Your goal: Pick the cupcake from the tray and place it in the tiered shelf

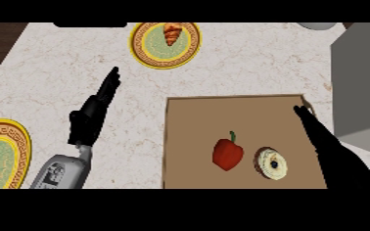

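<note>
Here, line by line:
Left hand [92, 111]: over the bare counter [65, 63] left of the tray, fingers straight and together, pointing far and slightly right; it holds nothing.
Right hand [331, 149]: over the tray's right edge, fingers straight and stretched toward the far right corner, nothing in it; it is just right of the cupcake, contact cannot be told.
Tray [195, 122]: brown, flat, near right; it holds one cupcake [273, 163] with pale frosting and a dark centre, and one red bell pepper [227, 153] just left of it.
Far plate [148, 46]: yellow-rimmed, with one croissant [172, 33] on it.
Left plate [16, 149]: same pattern, cut by the left edge.
Grey block [353, 78]: at the right edge, partly out of view.
Count: two plates, one tray, one cupcake, one pepper, one croissant.
</note>
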Available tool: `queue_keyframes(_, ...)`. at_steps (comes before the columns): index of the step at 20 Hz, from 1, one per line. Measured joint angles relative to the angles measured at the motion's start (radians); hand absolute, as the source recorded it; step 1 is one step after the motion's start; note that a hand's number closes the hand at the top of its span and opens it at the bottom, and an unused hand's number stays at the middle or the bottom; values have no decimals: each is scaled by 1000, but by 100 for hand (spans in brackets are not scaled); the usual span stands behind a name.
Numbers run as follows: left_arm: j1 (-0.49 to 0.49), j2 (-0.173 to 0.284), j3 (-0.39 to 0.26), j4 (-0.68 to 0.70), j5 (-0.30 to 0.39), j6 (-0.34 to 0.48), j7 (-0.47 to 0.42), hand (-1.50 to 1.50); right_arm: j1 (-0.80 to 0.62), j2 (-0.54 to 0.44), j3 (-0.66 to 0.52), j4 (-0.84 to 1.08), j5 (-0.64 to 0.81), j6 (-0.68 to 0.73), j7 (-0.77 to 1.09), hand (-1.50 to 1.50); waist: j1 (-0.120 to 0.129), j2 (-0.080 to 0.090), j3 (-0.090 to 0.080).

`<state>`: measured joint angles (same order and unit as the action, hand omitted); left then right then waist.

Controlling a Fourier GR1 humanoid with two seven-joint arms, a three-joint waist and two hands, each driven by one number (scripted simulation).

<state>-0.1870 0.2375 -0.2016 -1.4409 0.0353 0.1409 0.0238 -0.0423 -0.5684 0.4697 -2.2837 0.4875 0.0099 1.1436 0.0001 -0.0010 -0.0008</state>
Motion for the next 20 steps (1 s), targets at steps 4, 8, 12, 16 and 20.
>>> queue_keyframes(4,20,2,8,-12,-7,-11,-5,0,28,39,24,33,53,15,-17,-150,0,0,0)
queue_keyframes(8,8,-2,25,-13,-5,-28,5,0,26,76,11,77,69,37,-30,-150,0,0,0)
queue_keyframes(12,10,-13,39,10,-13,-37,-14,0,31,114,15,99,107,57,-32,-150,-1,1,0)
queue_keyframes(16,1,-33,48,66,-30,-41,-55,0,59,134,14,105,136,77,-41,-150,-3,1,0)
queue_keyframes(20,13,-42,43,12,-43,-39,-14,0,80,158,-1,158,166,87,-71,-150,-1,0,1)
